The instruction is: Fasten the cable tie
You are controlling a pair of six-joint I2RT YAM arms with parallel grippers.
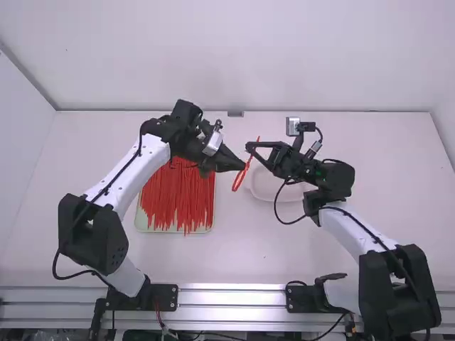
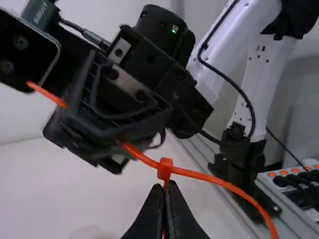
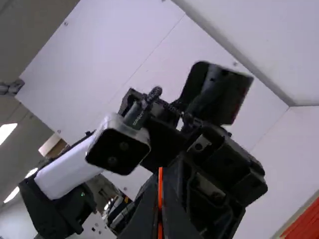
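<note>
Progress seems past the threading stage, judging from the left wrist view: the orange cable tie [image 2: 199,175] runs out of the right gripper [image 1: 250,147], passes its square head [image 2: 165,168], and carries on as a strap beyond it, which suggests the tail is already through the head. From above, the tie [image 1: 245,169] hangs in the air between the two arms, over the white table [image 1: 370,142], with what looks like a small loop low down and a free end pointing up. The left gripper [image 2: 164,185] has its fingers pressed together just under the head, with a sliver of orange pinched between them. The right gripper [image 3: 160,172] is likewise clamped on the strap, which shows as an orange line between its fingers. What is left, I judge, is to draw the tail further so the loop closes down; whether the ratchet has caught cannot be told. A tray [image 1: 142,224] of spare red ties [image 1: 178,195] lies under the left arm, and a white bowl [image 1: 274,192] sits beside it.
</note>
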